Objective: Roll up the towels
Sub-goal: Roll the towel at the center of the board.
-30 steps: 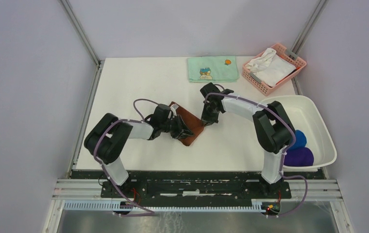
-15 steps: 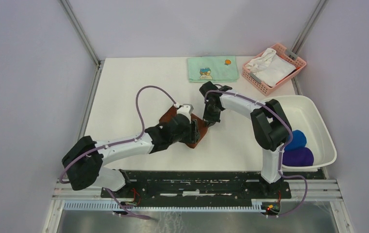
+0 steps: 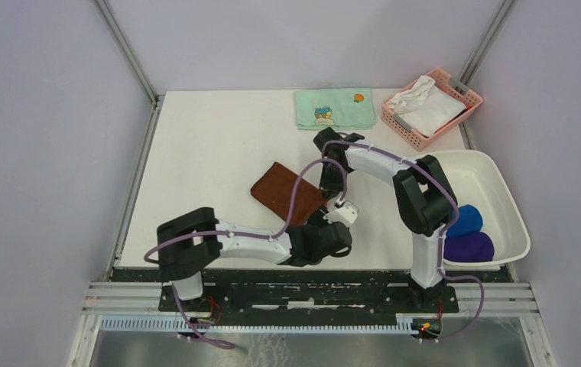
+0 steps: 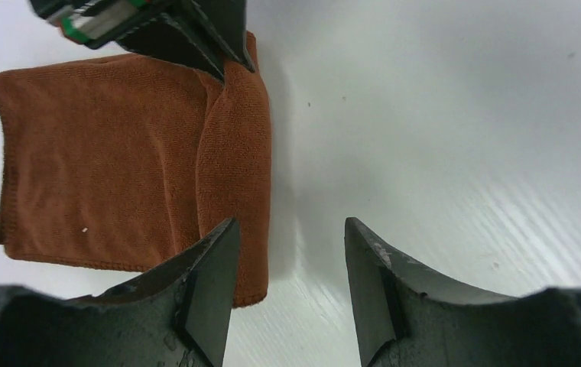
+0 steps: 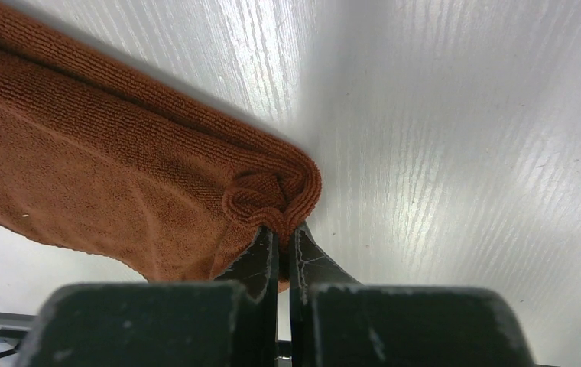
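left tool (image 4: 289, 229): jaws spread and empty. It has let go of the cloth and pulled back toward the near edge, and now hangs over bare worktop (image 3: 219, 153) just beside the towel's near end.
right tool (image 5: 280, 229): no change. Pressed together, pinching the bunched corner of the towel.
rust-brown towel (image 3: 284, 191): mid-worktop, lying flat, with one long side folded over onto itself. No longer covered by the left arm.
blue towel (image 3: 469, 219), purple towel (image 3: 472, 246): bundled in the white tub (image 3: 501, 172) on the right, well apart from the work.
meaning: the fold looks set and the left's release reads as deliberate. The roll itself is not started; probably the last of the three.
next: the left tool likely has to re-grip an end to start the roll.
risk: the loose flap could spring open while unheld.
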